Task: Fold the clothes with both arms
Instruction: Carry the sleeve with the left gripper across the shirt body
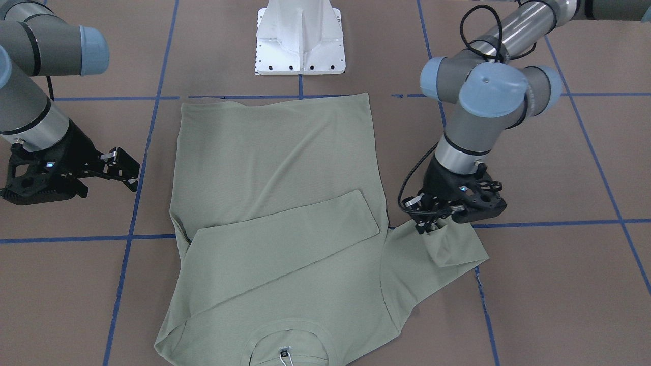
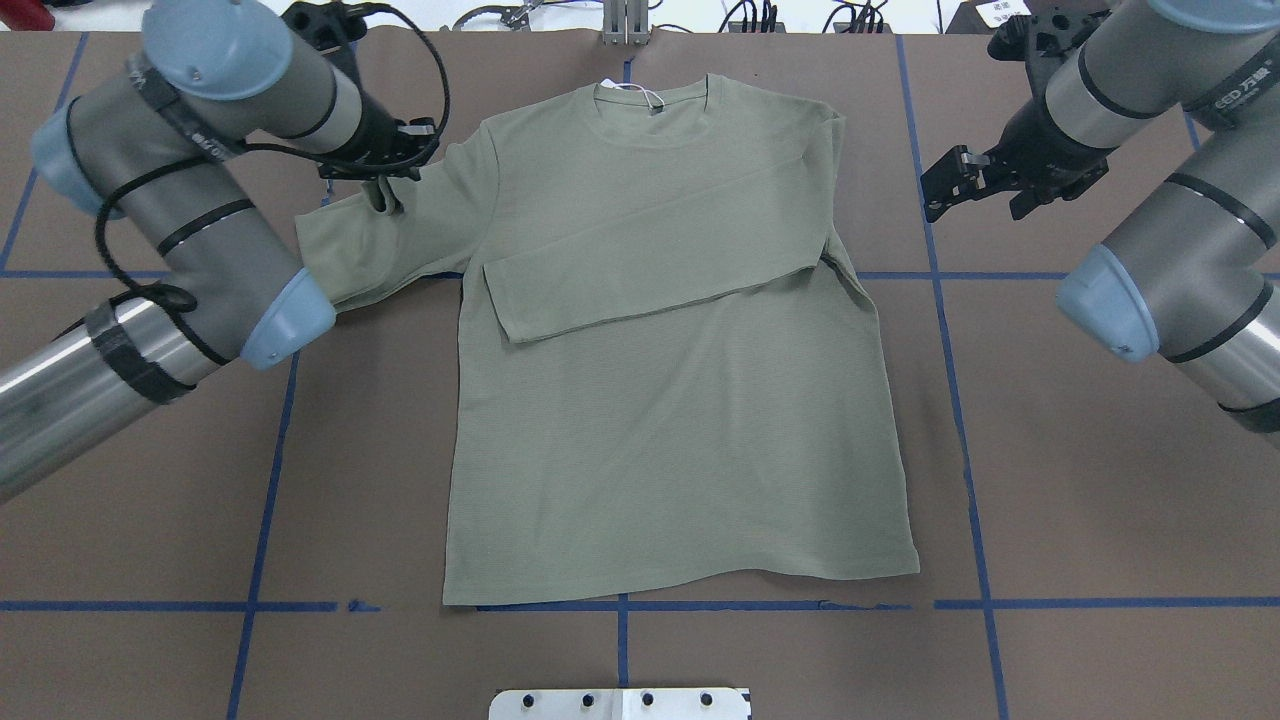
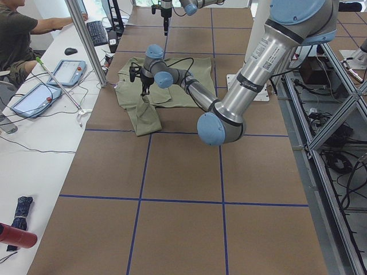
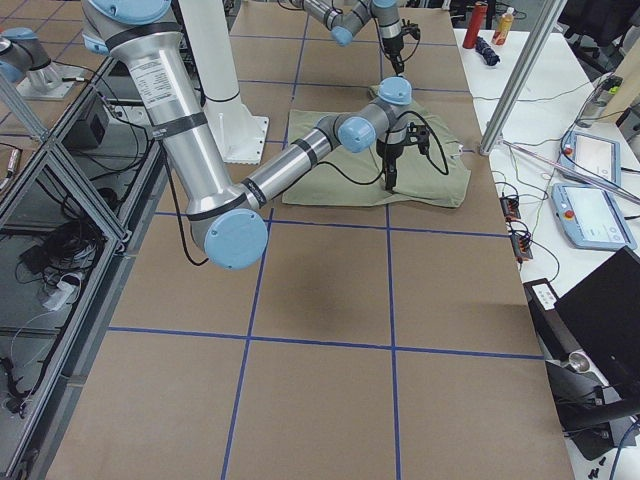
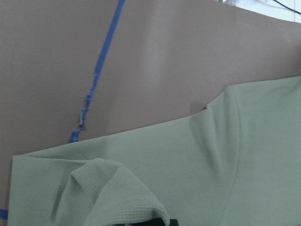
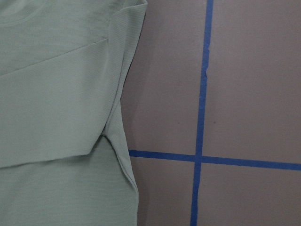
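Both arms are showing matt grey tubular links and polished silver sections, with rounded light-blue caps [image 1: 491, 91] closing the joints. The left arm [image 2: 200, 230] is carrying a thin black cable [image 1: 418, 163] looping loosely alongside it. The right arm [image 2: 1160, 230] is wearing a black band [image 2: 1238, 92] with white lettering. The left gripper [image 1: 428, 229] and right gripper [image 1: 131, 174] are showing black skeletal frames with small blue lights. Between the arms, the white pedestal base [image 1: 300, 40] is showing dark screws [image 1: 291, 67] along its near edge.
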`<state>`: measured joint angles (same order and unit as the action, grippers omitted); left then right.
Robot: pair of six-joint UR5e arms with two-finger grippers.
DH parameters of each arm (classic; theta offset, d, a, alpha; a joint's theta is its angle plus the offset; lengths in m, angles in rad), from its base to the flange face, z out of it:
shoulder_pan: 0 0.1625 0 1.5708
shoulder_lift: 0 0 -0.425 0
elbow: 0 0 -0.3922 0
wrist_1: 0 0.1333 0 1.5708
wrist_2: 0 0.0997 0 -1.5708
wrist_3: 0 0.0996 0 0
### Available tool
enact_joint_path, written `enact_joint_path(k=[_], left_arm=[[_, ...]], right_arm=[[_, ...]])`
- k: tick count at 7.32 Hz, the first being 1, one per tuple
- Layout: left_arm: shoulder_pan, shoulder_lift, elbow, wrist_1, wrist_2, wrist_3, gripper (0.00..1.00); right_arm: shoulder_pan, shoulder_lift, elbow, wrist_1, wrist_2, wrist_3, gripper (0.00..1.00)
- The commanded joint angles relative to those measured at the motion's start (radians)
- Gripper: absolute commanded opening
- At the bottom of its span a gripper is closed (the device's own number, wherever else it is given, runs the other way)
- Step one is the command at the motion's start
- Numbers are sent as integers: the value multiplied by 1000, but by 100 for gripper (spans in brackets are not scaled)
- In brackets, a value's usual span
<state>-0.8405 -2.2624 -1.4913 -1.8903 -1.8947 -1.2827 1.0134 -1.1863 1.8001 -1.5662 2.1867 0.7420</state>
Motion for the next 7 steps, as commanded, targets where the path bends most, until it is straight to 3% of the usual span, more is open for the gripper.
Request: enact_joint_path(k=[1, 2, 5, 7], left_arm=[[78, -260, 203, -6, 43, -105, 0], [111, -389, 317, -10, 51, -151, 0], [257, -567, 391, -47, 87, -266, 0], [326, -591, 514, -209, 209, -296, 0]], right_arm=[[60, -67, 7, 2, 78, -71, 100], [104, -117, 8, 2, 128, -148, 100], [171, -199, 9, 0, 148, -256, 100], [171, -202, 8, 0, 148, -256, 100]])
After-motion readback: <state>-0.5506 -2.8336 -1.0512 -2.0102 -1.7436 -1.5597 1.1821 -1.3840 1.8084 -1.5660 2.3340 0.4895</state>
